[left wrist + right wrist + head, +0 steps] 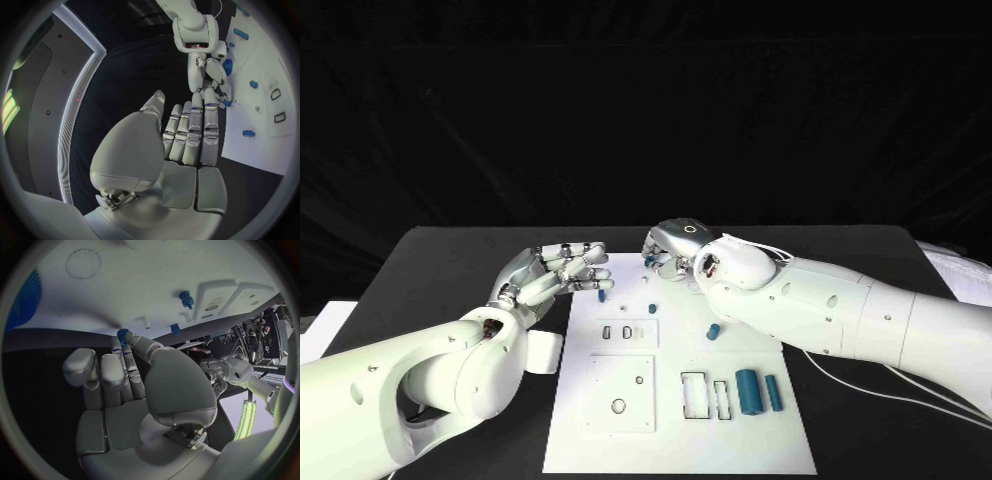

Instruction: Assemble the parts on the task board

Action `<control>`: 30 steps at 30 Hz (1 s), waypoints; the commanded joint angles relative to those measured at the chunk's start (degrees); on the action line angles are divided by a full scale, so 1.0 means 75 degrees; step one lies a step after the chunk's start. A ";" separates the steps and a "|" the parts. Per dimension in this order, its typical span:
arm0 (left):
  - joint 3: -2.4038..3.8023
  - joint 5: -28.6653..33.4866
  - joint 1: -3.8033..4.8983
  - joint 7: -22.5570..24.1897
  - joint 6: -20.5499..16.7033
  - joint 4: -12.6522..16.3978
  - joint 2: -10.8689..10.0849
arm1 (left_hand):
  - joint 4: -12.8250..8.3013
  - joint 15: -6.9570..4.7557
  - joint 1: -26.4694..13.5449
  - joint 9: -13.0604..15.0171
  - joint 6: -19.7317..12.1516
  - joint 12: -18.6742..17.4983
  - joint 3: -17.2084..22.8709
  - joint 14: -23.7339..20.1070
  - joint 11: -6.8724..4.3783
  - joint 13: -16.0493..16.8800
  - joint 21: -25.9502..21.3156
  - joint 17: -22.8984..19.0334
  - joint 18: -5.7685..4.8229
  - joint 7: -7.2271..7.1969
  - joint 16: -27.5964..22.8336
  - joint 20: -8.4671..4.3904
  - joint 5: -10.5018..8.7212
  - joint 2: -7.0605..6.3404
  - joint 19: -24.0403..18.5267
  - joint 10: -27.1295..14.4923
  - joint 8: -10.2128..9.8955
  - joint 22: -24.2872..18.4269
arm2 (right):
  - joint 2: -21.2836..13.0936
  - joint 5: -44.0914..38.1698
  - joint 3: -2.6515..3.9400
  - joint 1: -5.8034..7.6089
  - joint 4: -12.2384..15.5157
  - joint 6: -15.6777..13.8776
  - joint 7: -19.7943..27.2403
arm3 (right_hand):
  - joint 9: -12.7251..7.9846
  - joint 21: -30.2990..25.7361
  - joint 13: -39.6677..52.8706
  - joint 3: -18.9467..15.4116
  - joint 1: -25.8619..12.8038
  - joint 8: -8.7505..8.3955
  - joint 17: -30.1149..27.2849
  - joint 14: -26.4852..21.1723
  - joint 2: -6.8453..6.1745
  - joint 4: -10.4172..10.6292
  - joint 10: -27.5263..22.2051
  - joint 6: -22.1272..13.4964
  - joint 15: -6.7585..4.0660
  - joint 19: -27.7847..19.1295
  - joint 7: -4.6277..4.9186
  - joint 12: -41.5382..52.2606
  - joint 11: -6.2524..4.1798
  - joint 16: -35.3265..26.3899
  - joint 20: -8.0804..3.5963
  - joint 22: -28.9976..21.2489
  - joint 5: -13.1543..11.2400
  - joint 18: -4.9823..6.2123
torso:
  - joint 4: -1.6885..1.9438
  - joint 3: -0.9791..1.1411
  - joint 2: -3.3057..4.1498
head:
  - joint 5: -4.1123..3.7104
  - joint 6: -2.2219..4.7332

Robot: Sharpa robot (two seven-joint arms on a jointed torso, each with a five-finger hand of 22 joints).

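Note:
The white task board (678, 420) lies in the middle of the black table. My right hand (678, 245) hovers over the board's far edge and pinches a small blue toothed part (122, 333) at its fingertips. My left hand (560, 270) is at the board's far left corner, fingers (194, 130) partly bent and holding nothing. Small blue parts (602, 295) (651, 307) (714, 330) stand on the far half of the board. A thick blue cylinder (749, 390) and a thinner one (772, 393) lie near the right edge.
The board has rectangular slots (694, 394) beside the cylinders, small recesses (617, 332) and a raised square plate (620, 393) with holes. The white block (545, 352) just off the board's left edge is part of my left arm.

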 commanded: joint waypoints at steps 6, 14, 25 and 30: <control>0.0008 0.0007 0.0020 0.0004 0.0186 0.0024 0.0008 | -0.0043 0.0026 0.0007 -0.0012 -0.0019 -0.0041 0.0005 0.0029 0.0020 -0.0009 -0.0037 0.0009 0.0088 0.0019 -0.0043 0.0004 -0.0032 0.0066 0.0035 0.0005 -0.0053 -0.0015 | 0.0048 -0.0077 -0.0012 -0.0020 -0.0049 0.0322 -0.0099 | -0.0161 -0.0377 -0.0067 -0.0035 -0.0019 -0.0009 -0.0255 0.0062 -0.0294 0.0083 -0.1139 -0.0660 0.0169 -0.0260 0.0123 -0.0010 0.0236 -0.0149 0.0161 -0.0640 -0.0071 0.0115 | 0.0009 0.0000 0.0011 | -0.0017 0.0019; 0.0008 0.0007 0.0023 -0.0007 0.0196 0.0014 -0.0005 | -0.0043 0.0026 0.0007 -0.0012 -0.0019 -0.0041 0.0005 0.0029 0.0020 -0.0009 -0.0037 0.0009 0.0088 0.0019 -0.0043 0.0004 -0.0032 0.0066 0.0035 0.0005 -0.0053 -0.0015 | -0.0148 -0.0033 -0.0012 -0.0018 0.0199 0.0028 -0.0077 | -0.0178 -0.0536 -0.0054 -0.0319 0.0044 0.0001 -0.0371 0.0029 -0.0376 0.0116 -0.1672 -0.0926 0.0208 -0.0332 0.0142 0.0006 0.0288 -0.0196 0.0212 -0.0896 -0.0080 0.0158 | 0.0004 0.0000 0.0008 | -0.0006 0.0021; 0.0007 0.0010 0.0030 -0.0019 0.0213 0.0027 -0.0122 | -0.0052 0.0029 0.0003 -0.0013 -0.0023 -0.0052 0.0004 0.0025 0.0022 -0.0010 -0.0046 0.0012 0.0087 0.0019 -0.0056 0.0006 -0.0032 0.0070 0.0034 0.0000 -0.0061 -0.0022 | -0.2005 0.1082 0.0151 0.0205 0.1932 -0.0294 -0.0334 | -0.0134 0.0051 0.0204 -0.0623 -0.0379 0.0056 0.0677 0.0270 -0.0463 0.0573 0.0222 -0.0590 0.0030 0.0117 0.0112 0.0756 0.0028 0.0599 0.0076 0.0025 0.0389 0.0005 | -0.0137 0.0008 -0.0030 | -0.0060 0.0077; 0.0006 0.0016 0.0031 -0.0026 0.0232 -0.0029 -0.0104 | -0.0052 0.0029 0.0003 -0.0013 -0.0023 -0.0052 0.0004 0.0025 0.0022 -0.0010 -0.0046 0.0012 0.0087 0.0019 -0.0056 0.0006 -0.0032 0.0070 0.0034 0.0000 -0.0061 -0.0022 | -0.2588 0.1767 0.0172 0.0273 0.2222 0.0014 -0.0633 | -0.0159 0.0909 0.1150 -0.1463 -0.0635 0.0025 0.1607 0.0413 -0.0877 0.0849 0.1731 -0.0714 -0.0284 0.0669 -0.0182 0.2010 -0.0345 0.1278 -0.0260 0.1416 0.0481 -0.0238 | -0.0224 0.0007 -0.0052 | -0.0087 0.0084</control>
